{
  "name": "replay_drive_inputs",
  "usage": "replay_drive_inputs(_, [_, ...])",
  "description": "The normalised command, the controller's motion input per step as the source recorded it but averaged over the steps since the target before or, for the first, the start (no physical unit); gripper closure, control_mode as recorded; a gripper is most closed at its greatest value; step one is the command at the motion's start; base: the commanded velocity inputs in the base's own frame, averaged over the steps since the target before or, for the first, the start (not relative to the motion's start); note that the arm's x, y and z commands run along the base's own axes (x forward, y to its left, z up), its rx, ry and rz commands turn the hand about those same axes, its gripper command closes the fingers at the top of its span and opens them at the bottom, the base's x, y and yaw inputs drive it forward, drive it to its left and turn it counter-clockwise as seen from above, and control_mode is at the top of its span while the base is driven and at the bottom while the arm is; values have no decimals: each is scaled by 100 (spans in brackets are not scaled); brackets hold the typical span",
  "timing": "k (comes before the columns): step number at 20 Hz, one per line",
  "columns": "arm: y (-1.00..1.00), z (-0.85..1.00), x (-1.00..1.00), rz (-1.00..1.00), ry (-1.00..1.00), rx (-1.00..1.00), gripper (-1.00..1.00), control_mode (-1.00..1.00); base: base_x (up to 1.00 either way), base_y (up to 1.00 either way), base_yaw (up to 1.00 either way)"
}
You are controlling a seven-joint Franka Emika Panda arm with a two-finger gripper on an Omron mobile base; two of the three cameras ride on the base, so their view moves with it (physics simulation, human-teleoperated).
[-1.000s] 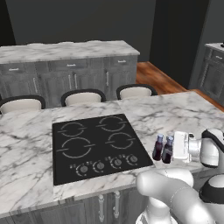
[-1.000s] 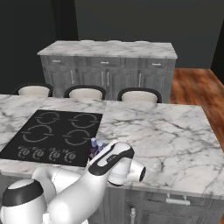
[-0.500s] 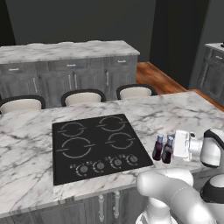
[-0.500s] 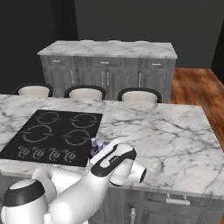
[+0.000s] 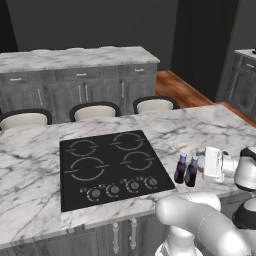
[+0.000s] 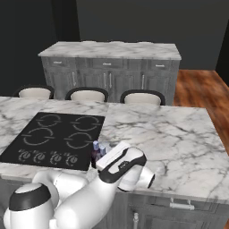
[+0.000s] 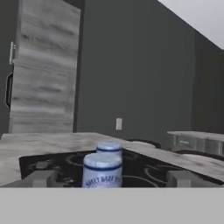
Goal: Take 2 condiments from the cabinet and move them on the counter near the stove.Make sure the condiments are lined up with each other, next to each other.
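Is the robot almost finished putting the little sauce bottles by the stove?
Nearly. Done: both small dark maroon blue-capped sauce bottles stand upright, side by side, on the white marble island counter, just right of the flat black cooktop. In hand: nothing; the gripper sits right beside them with its jaws wide open. Left: probably just pulling the arm away.

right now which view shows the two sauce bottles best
The left base view: both sauce bottles stand unobstructed beside the stove. The right base view has them half hidden behind the arm; the hand view shows just the caps, one bottle behind the other.
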Motion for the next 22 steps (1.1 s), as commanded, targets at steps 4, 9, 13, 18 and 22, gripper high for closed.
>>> replay_drive_inputs(4, [-1,25,-7,0,-7,0,-100,-100,0,0,0])
replay_drive_inputs(9, [-4,46,-9,0,-6,0,-100,-100,0,0,0])
replay_drive_inputs(13, [-2,73,-18,-2,9,0,-100,-100,0,0,0])
replay_drive_inputs(18, [15,60,-18,-15,37,-23,-100,-100,0,0,0])
replay_drive_inputs(22, [19,64,-18,-25,53,-25,-100,-100,0,0,0])
